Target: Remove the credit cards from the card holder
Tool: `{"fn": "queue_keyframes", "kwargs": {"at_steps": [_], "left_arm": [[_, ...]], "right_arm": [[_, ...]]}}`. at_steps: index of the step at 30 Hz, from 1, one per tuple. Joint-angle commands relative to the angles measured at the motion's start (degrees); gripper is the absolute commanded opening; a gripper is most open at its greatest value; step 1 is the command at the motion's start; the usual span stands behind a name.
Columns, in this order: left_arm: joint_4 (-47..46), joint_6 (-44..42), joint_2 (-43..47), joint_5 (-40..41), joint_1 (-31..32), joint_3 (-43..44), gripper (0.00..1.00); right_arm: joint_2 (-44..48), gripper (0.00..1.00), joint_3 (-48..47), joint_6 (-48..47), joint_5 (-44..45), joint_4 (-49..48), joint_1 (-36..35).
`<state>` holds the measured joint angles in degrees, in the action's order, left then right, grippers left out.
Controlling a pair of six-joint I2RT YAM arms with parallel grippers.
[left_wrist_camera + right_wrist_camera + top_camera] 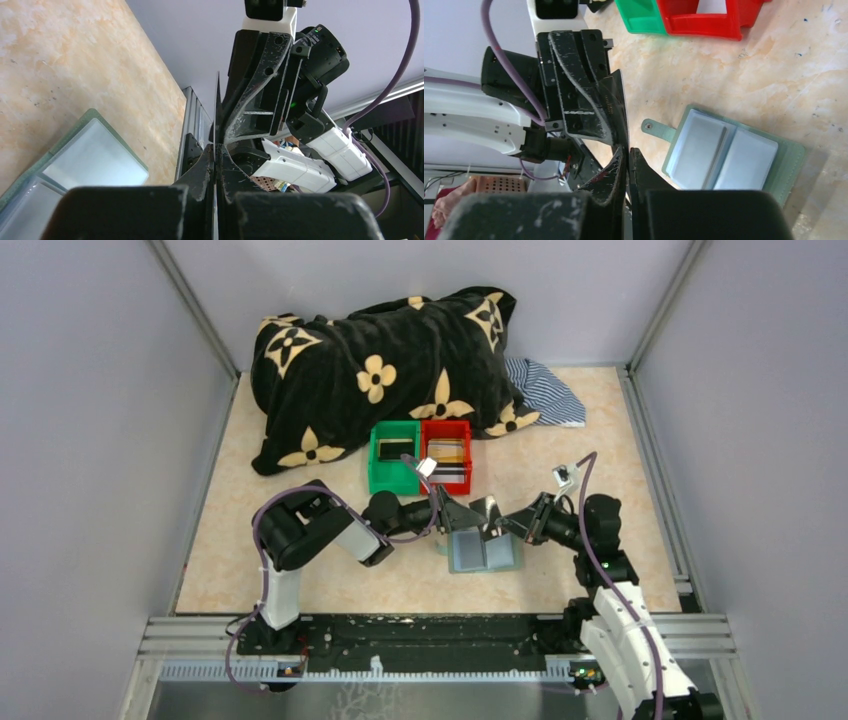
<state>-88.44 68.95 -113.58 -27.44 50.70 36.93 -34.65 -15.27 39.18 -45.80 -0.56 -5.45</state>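
Note:
The card holder (pixel 483 552) lies open on the table, its blue-grey inside up, also seen in the right wrist view (pixel 724 155) and the left wrist view (pixel 85 160). Just above its far edge my two grippers meet tip to tip. My left gripper (pixel 216 146) is shut on a thin dark credit card (pixel 218 110), seen edge-on. My right gripper (pixel 627 150) faces it, its jaws pressed on the other end of the same card (pixel 620 107). In the top view the left gripper (pixel 458 514) and the right gripper (pixel 497 528) are nearly touching.
A green bin (pixel 376 472) and a red bin (pixel 466 480) stand side by side just beyond the grippers, each with a card in it. A black flowered blanket (pixel 380 370) and a striped cloth (pixel 545 390) lie at the back. Walls enclose the table.

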Motion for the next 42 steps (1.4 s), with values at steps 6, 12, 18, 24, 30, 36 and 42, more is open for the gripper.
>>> {"fn": "queue_keyframes", "kwargs": {"at_steps": [6,12,18,24,30,36,42], "left_arm": [[-14.04,-0.26,0.05,0.43,0.36,0.71,0.00],[-14.06,-3.58,4.73,1.49,-1.80,-5.46,0.50],[-14.04,-6.57,13.02,0.27,-8.05,-17.20,0.49],[-14.05,-7.93,17.94,-1.23,-9.38,-22.43,0.49],[-13.49,-9.92,21.88,-1.40,-9.43,-25.14,0.48],[-9.67,-12.08,27.28,-1.27,-9.56,-27.60,0.48],[-1.37,-15.91,34.69,-0.03,-9.65,-29.80,0.48]], "right_arm": [[0.83,0.00,0.15,1.36,-2.18,-4.83,-0.26],[-2.39,0.00,-6.02,-5.62,1.12,1.23,-0.26],[-9.62,0.00,-12.92,-12.30,4.47,2.75,-0.28],[-22.50,0.00,-21.80,-17.25,3.81,1.17,-0.98],[-38.29,0.00,-39.44,-32.65,16.54,13.61,-10.85],[-50.03,0.00,-52.98,-38.68,22.47,17.92,-15.04],[-59.23,0.00,-62.78,-44.70,29.40,22.84,-18.22]]}}
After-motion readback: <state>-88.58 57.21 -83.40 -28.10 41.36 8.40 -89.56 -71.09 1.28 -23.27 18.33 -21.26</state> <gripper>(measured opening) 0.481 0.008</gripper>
